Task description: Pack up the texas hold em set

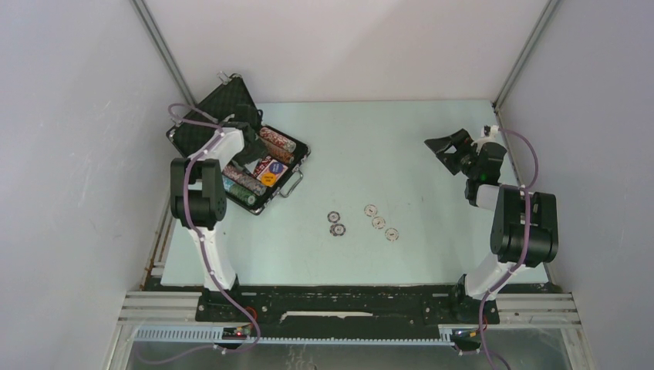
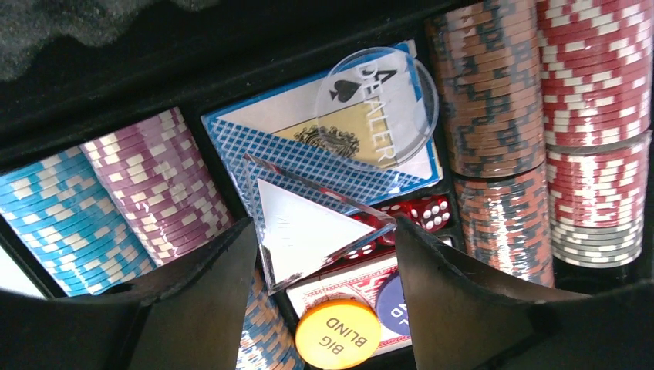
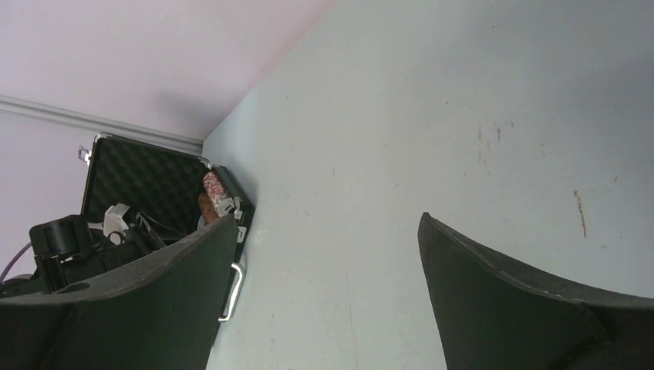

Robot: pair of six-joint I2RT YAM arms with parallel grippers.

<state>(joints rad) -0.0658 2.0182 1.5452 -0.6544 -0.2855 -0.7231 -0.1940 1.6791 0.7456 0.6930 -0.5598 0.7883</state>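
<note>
- Hovering over the open case (image 1: 224, 104) at the far left of the table (image 1: 432, 254), the left hand (image 2: 324, 231) has its fingers partly apart. A clear plastic plate (image 2: 308, 231) sits tilted between them, and whether it is pinched or already let go, I cannot tell.
- Under that hand the case looks well stocked. Blue chips (image 2: 54, 223), purple chips (image 2: 154, 189), brown chips (image 2: 482, 92) and red chips (image 2: 594, 69) lie in rows on edge.
- A blue-backed card deck (image 2: 301, 154) sits in the middle under a clear dealer button (image 2: 378, 104). Red dice (image 2: 428, 212) and an orange big blind button (image 2: 338, 333) are close by.
- Out on the bare table lie six loose chips, all flat. A dark trio (image 1: 335, 223) sits close together, and three pale chips (image 1: 379, 223) run in a slanting line from far-left to near-right.
- Here is what matters: those strays lie to the right of the case, between the two arms. The dark trio looks closer to the left hand, the pale line closer to the right hand (image 1: 441, 146).
- The right hand hangs wide open and empty at the far right.
- Flat chips likely need a careful edge pick.
</note>
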